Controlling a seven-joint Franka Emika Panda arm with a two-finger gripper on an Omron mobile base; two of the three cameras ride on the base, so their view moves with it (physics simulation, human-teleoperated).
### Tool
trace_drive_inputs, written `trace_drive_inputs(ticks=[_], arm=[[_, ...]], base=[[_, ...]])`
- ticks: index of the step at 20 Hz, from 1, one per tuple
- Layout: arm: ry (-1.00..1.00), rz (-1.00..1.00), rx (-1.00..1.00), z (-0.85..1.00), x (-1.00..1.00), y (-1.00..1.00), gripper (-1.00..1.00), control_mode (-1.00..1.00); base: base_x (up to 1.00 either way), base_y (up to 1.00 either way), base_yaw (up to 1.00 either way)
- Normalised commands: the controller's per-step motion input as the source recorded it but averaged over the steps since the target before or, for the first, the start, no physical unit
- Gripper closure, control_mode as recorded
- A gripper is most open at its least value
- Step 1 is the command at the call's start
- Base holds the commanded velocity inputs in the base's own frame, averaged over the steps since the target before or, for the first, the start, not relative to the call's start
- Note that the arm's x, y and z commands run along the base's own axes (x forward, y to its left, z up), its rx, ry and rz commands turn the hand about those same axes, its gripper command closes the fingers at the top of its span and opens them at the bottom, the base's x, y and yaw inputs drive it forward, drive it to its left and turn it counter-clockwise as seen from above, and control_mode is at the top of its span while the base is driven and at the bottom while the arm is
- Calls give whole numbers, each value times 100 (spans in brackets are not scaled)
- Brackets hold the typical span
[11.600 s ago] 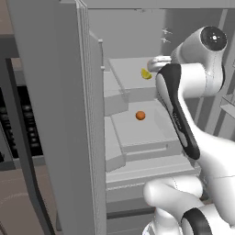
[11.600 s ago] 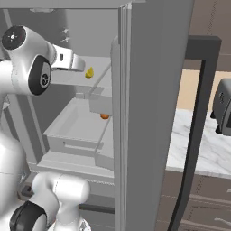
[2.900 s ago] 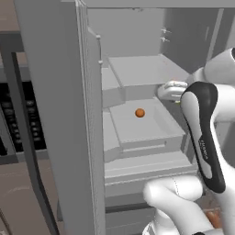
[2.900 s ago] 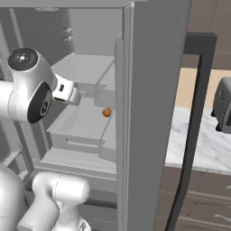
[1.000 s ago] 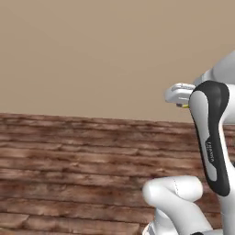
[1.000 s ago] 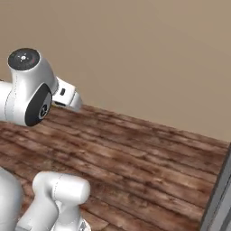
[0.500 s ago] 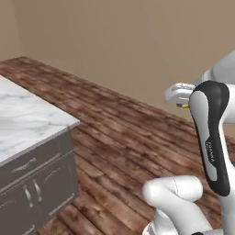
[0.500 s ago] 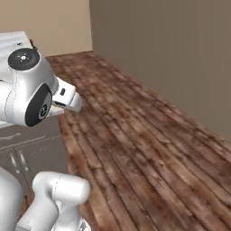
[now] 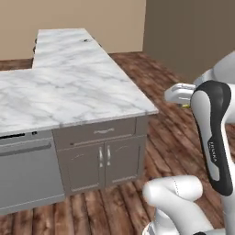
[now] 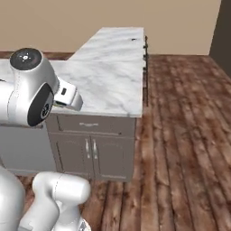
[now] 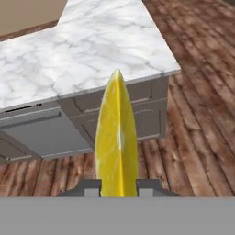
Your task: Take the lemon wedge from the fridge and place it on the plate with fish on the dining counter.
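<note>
Right, gripper pinching the lemon wedge at its lower end, frame centre. I judge it light, soft, slippery; keep squeeze gentle. L-shaped worktop upper frame.

— How was the light?
— Even and soft, flat as renders go. The marble counter was bright with no glare; the grey cabinets under its edge sat in shade.
— Any shadows?
— Faint ones only, on the wood floor below the claw.
— Sharpness?
— Slightly soft throughout. The lemon in the claw looked coarse up close, lit evenly.
</note>
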Motion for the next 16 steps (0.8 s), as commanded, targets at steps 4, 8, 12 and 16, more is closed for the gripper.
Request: trace_drive_inputs(ticks=[4,8,12,16], arm=[[0,0,0,0,0,0,100,100],[0,0,0,0,0,0,100,100],[0,0,0,0,0,0,100,100],[0,0,0,0,0,0,100,100]], base=[[0,96,46],[4,38,24],[-1,-72,2],[0,-100,2]])
